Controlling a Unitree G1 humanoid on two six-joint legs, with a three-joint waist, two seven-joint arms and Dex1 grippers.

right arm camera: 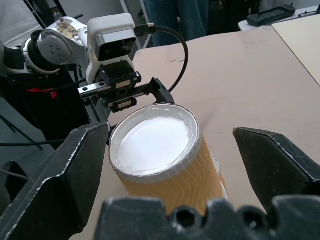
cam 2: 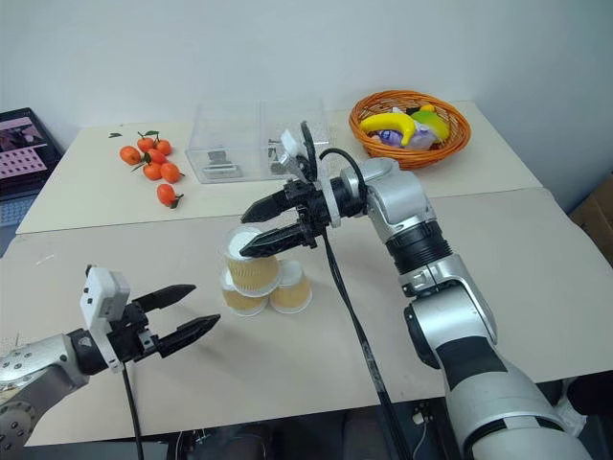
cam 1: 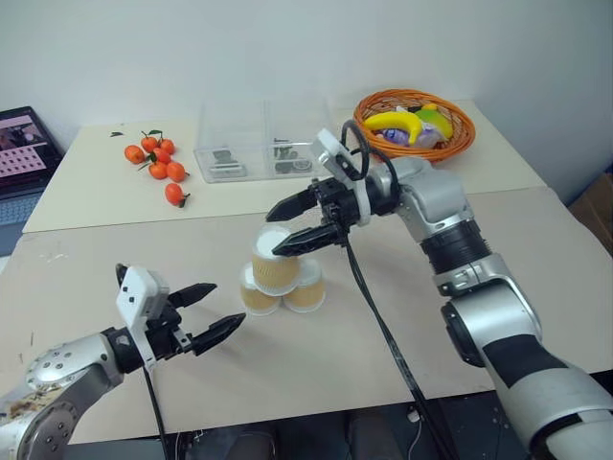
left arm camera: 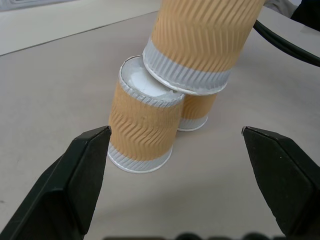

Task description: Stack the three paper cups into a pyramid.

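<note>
Top cup (cam 1: 275, 259): it is set upside down on the two lower cups, its rim bridging both white bases, so that the weight is shared; it looks a little tilted.
Lower cups (left arm camera: 142, 122): they are placed upside down and side by side, touching, near the middle of the table (cam 1: 96, 259), well away from every edge; the wide rims are down, probably for a steady base.
Pyramid: all three cups are judged to be in place, so the stacking seems finished, if the top cup stays.
Right gripper (cam 1: 308, 221): the fingers are spread on both sides of the top cup, and a gap is seen between each finger and the cup wall; the cup is not pinched.
Left gripper (cam 1: 213, 313): it is held spread and empty, near the front edge, beside the stack, apart from it.
Risk: a brush from a finger could knock the top cup.
</note>
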